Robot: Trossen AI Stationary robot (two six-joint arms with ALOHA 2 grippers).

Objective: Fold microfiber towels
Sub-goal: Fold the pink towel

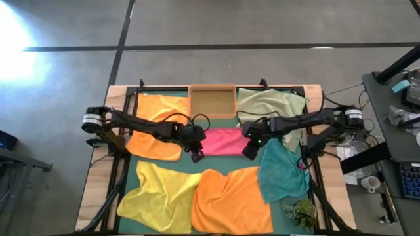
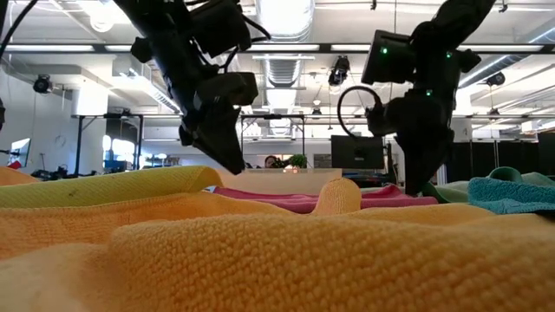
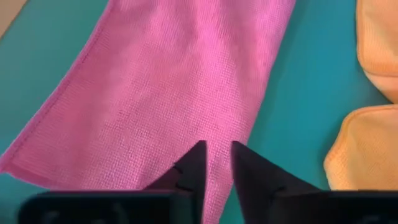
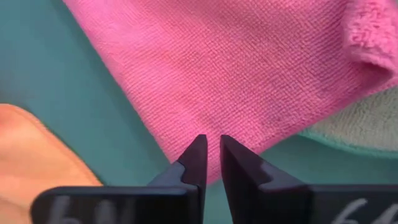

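A hot pink towel (image 1: 223,141) lies as a flat folded strip on the dark green mat (image 1: 216,162) at the table's middle. It also shows in the left wrist view (image 3: 168,81) and the right wrist view (image 4: 249,74). My left gripper (image 1: 197,155) is over the strip's near left corner, its fingers nearly together with nothing between them (image 3: 217,152), raised above the cloth (image 2: 236,166). My right gripper (image 1: 249,152) is over the near right corner, fingers nearly together and empty (image 4: 212,143), its tips low by the cloth (image 2: 414,189). My left gripper touches nothing. My right gripper points down at the pink towel's near right corner (image 4: 205,124); I cannot tell whether its tips touch the cloth.
An orange towel (image 1: 157,124) lies at the far left and a pale green one (image 1: 269,101) at the far right, with a wooden tray (image 1: 211,101) between them. A yellow towel (image 1: 157,196), a second orange one (image 1: 230,200) and a teal one (image 1: 282,170) lie rumpled along the near side. A small plant (image 1: 300,211) lies at the near right.
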